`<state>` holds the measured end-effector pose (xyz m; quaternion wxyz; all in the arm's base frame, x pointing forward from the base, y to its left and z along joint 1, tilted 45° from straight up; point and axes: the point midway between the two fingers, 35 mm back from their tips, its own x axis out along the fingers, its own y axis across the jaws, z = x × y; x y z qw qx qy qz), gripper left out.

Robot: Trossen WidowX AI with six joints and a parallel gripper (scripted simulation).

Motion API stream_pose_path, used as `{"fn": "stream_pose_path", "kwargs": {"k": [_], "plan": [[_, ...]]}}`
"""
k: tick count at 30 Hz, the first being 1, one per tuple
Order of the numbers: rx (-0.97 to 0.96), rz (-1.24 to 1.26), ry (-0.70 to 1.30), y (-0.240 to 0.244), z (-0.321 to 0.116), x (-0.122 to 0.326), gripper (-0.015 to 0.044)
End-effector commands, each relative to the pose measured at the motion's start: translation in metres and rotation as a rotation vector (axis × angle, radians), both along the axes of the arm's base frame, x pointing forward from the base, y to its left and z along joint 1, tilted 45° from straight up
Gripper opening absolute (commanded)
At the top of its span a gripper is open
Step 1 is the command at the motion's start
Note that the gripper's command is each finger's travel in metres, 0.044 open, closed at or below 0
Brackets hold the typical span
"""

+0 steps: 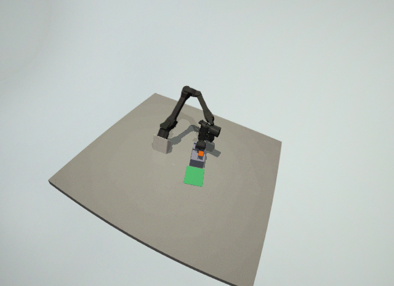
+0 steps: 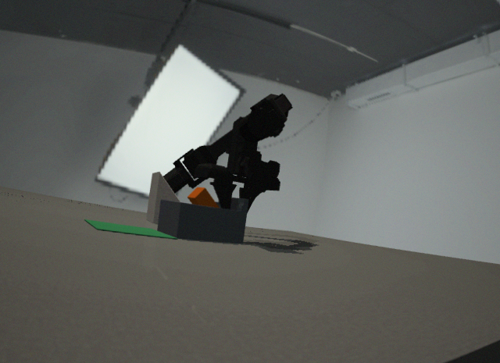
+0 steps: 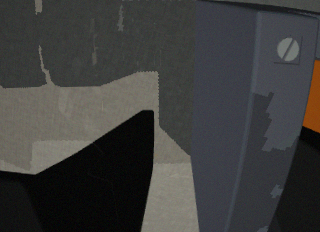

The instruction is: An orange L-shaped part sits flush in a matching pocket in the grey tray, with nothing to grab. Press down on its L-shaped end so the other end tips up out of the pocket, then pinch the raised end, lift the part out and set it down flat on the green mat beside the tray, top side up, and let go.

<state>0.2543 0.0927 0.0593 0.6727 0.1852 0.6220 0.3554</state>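
The orange L-shaped part (image 1: 201, 153) (image 2: 201, 197) (image 3: 312, 102) is tipped in the grey tray (image 1: 197, 163) (image 2: 209, 222) (image 3: 225, 57): its end toward the mat stands raised above the rim, while the other end is low and hidden by my gripper. My gripper (image 1: 201, 146) (image 2: 237, 208) (image 3: 204, 122) is partly open with nothing between its fingers but the tray's end wall. One finger reaches down inside the tray at the part's low end; the other is outside that wall. Contact itself is hidden. The green mat (image 1: 194, 176) (image 2: 129, 229) lies flat beside the tray, with nothing on it.
A pale upright block (image 1: 162, 144) (image 2: 155, 197) stands by the arm's base, to the left of the tray in the top view. A screw head (image 3: 288, 49) shows on top of the tray's end wall in the wrist view. The arm arches above the table.
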Motion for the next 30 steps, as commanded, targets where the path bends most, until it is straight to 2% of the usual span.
{"fn": "stream_pose_path", "kwargs": {"k": [1,10,30], "plan": [[-0.004,0.0,-0.005,-0.003,0.005,0.001,0.018],[-0.007,0.0,-0.004,-0.076,0.061,0.006,0.018],[-0.004,-0.008,-0.007,-0.075,0.061,0.007,0.018]]}}
